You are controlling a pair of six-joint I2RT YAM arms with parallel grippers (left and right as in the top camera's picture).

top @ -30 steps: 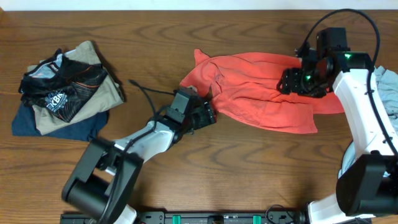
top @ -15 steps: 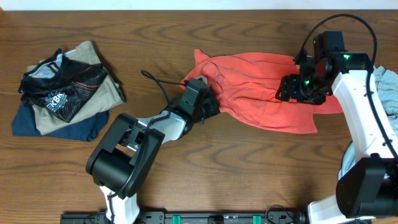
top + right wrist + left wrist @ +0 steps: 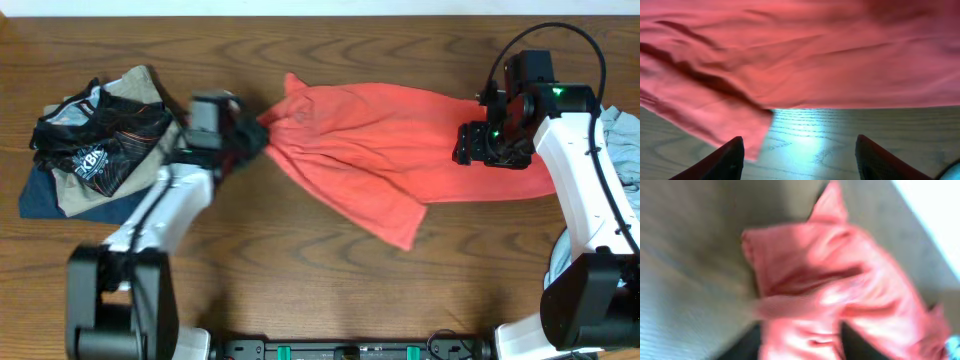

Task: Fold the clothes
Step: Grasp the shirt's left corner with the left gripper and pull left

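The coral-red T-shirt (image 3: pixel 370 150) lies stretched across the middle of the wooden table, with a loose corner hanging toward the front. My left gripper (image 3: pixel 252 140) is half open at its left end. The left wrist view is blurred, but red cloth (image 3: pixel 840 290) fills the gap between the fingers (image 3: pixel 800 342). My right gripper (image 3: pixel 485 148) hovers over the shirt's right part. It is open and empty, with bare wood between its fingers (image 3: pixel 800 150) and the shirt's edge (image 3: pixel 800 55) just beyond them. A pale grey-blue shirt (image 3: pixel 622 145) lies at the right edge.
A pile of other clothes (image 3: pixel 100 150), dark, tan and navy, lies at the far left, close to my left gripper. The table's back edge (image 3: pixel 320 12) meets a white wall. Bare wood shows in front of the shirt.
My left gripper swung far to the left, toward the clothes pile. The shirt was pulled out longer and flatter. The right gripper hardly moved.
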